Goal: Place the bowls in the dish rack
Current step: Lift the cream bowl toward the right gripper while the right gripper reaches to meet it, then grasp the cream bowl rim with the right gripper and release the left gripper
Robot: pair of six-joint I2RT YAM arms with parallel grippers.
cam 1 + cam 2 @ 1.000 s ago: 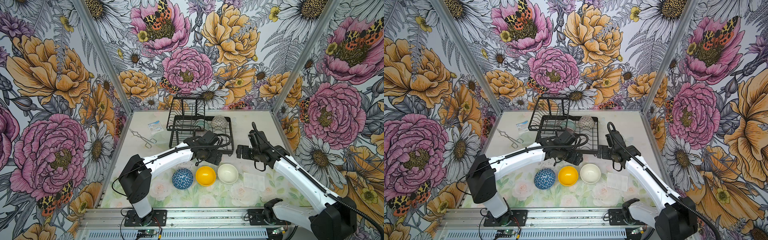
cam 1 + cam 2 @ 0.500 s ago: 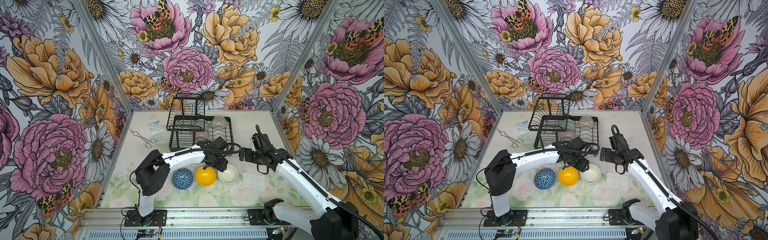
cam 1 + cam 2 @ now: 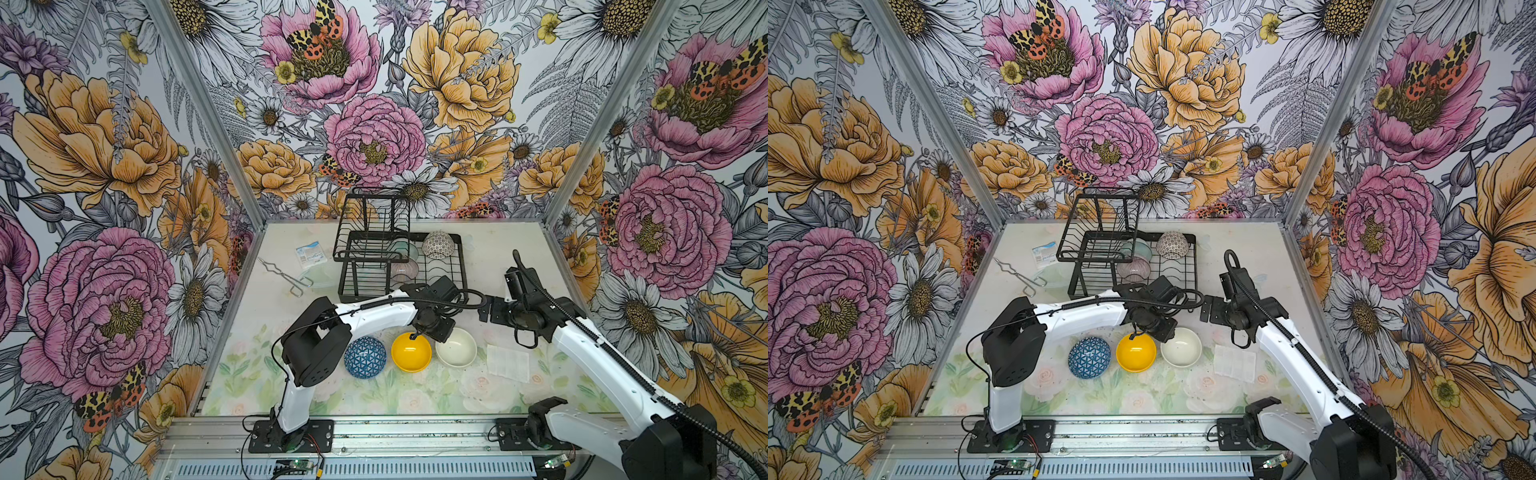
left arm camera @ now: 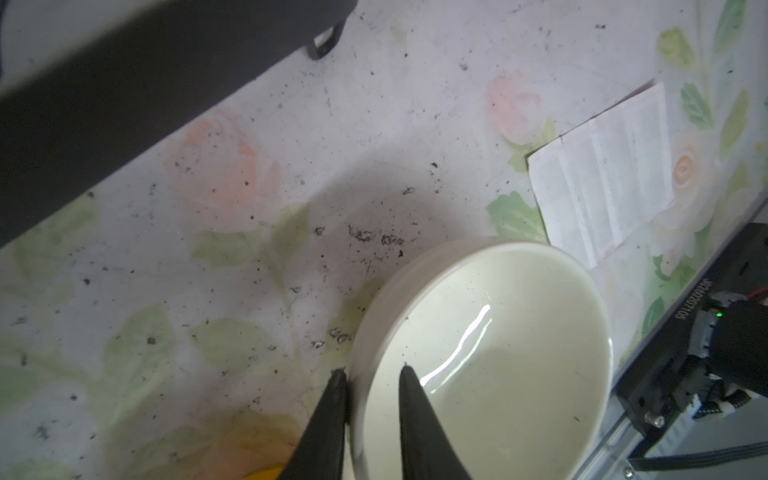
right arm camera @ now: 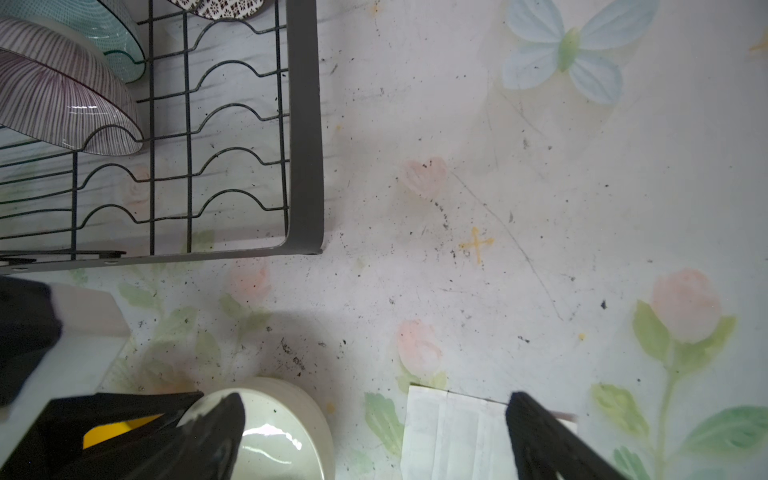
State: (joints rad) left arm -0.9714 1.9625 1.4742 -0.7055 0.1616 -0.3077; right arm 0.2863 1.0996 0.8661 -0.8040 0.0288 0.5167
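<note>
Three bowls stand in a row on the table: blue with white triangles (image 3: 365,357), yellow (image 3: 411,353) and cream-white (image 3: 459,349) (image 4: 498,332). My left gripper (image 3: 438,337) (image 4: 372,370) is shut on the cream-white bowl's rim, one finger outside and one inside; the bowl rests on the table. My right gripper (image 3: 485,308) (image 5: 374,399) hangs open just behind that bowl, holding nothing. The black dish rack (image 3: 459,266) (image 5: 305,124) holds the black-and-white bowl (image 3: 438,244), the teal bowl (image 3: 405,249) and the pink lined bowl (image 3: 401,268) (image 5: 62,104).
A white paper sheet (image 3: 508,362) (image 4: 602,174) lies right of the cream-white bowl. Metal tongs (image 3: 284,276) and a small packet (image 3: 309,253) lie left of the rack. Flowered walls close the table on three sides.
My left gripper came forward from the rack's front edge to the cream-white bowl and closed on its rim. The right gripper shifted slightly toward the same bowl and stayed open.
</note>
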